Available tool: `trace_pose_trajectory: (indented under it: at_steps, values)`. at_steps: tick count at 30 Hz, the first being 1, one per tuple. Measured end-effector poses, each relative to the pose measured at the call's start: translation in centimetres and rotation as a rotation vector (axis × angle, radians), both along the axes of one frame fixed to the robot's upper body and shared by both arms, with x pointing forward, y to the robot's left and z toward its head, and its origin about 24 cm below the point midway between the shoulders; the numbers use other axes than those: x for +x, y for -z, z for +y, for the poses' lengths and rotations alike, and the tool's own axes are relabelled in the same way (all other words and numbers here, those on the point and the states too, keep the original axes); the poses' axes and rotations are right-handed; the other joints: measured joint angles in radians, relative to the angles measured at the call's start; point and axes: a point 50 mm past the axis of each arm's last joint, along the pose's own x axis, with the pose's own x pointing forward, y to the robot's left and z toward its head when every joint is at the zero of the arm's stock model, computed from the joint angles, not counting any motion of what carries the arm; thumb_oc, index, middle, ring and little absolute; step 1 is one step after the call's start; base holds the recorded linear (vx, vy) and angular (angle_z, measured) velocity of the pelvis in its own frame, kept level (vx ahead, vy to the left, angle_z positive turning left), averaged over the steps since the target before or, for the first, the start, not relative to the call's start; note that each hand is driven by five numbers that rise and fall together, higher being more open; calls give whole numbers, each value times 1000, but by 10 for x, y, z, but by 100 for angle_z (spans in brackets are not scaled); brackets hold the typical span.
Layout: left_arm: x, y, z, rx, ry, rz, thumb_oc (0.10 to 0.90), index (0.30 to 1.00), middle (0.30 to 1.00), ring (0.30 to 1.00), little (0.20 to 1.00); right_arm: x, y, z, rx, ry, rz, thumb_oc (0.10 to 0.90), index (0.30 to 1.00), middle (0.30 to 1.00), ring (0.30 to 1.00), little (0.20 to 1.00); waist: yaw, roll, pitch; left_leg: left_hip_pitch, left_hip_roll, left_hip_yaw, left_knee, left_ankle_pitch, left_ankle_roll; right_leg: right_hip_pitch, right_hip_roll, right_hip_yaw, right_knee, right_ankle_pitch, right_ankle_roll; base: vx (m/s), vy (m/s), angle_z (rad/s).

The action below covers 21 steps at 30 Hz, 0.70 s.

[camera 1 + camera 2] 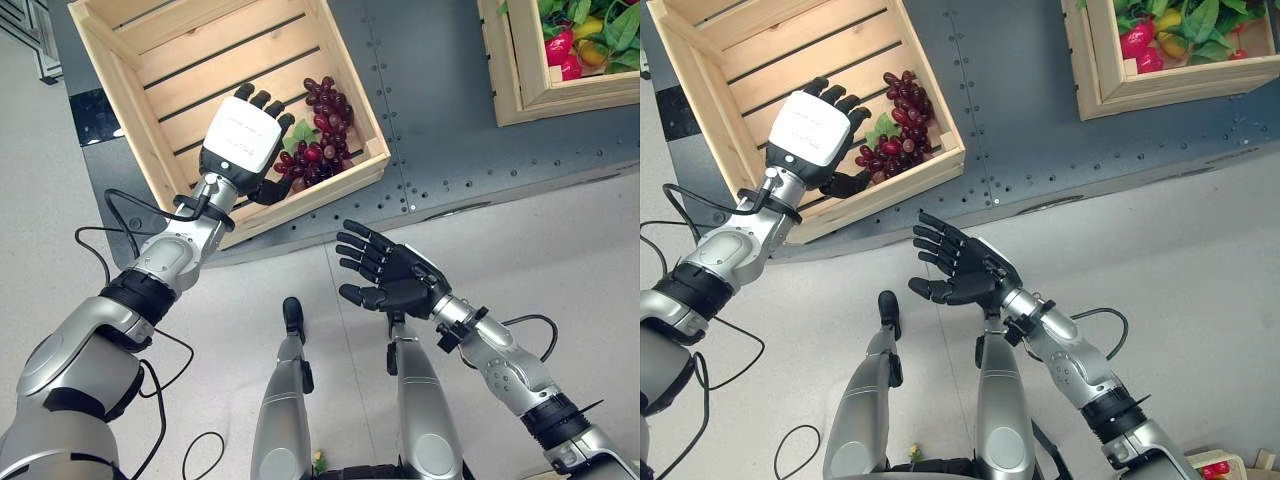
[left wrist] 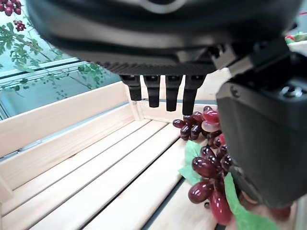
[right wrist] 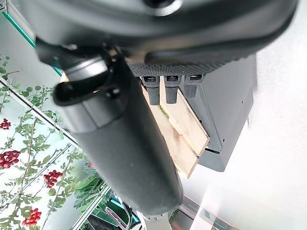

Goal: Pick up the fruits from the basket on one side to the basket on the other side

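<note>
From my station I see the left robot hand [image 1: 243,140] hanging over the near wooden crate [image 1: 125,35], palm down, fingers straight and relaxed, holding nothing. The bunch of red grapes [image 1: 322,135] lies on the crate's slatted floor, in the corner nearest the table's front edge and towards the middle of the table. It sits just beside the hand, on its thumb side; in the left wrist view the grapes [image 2: 206,165] show past the thumb, low against the slats, with green leaves under them. The bunch runs long along the crate wall, from the front rim towards the back.

The right robot hand [image 1: 388,275] hovers in front of the table's front edge, fingers spread, empty, well apart from the grapes. The second crate [image 1: 520,70], with mixed fruit and leaves, stands at the table's far right corner.

I judge the left hand the nearer one: the coming move turns on shifting it sideways, thumbward, over the bunch.
</note>
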Motion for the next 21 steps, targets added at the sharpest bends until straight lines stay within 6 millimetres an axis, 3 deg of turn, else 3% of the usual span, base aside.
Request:
trace_pose_trajectory:
  at_steps: [14, 21]
  values:
    - [8, -9, -20, 323, 53, -51, 800, 900, 900, 900, 900, 0, 2, 21, 35, -3, 24, 800, 900, 900, 900, 900, -22, -17, 1, -27, -2, 8, 43, -18, 4, -17, 0, 13, 10, 2, 3, 6, -18, -1]
    - [12, -14, -27, 372, 58, -59, 800, 900, 900, 900, 900, 3, -5, 41, 72, -21, 19, 800, 900, 900, 900, 900, -28, -51, 1, -51, -2, 8, 65, -29, 5, -32, 0, 15, 12, 4, 5, 6, -25, 0]
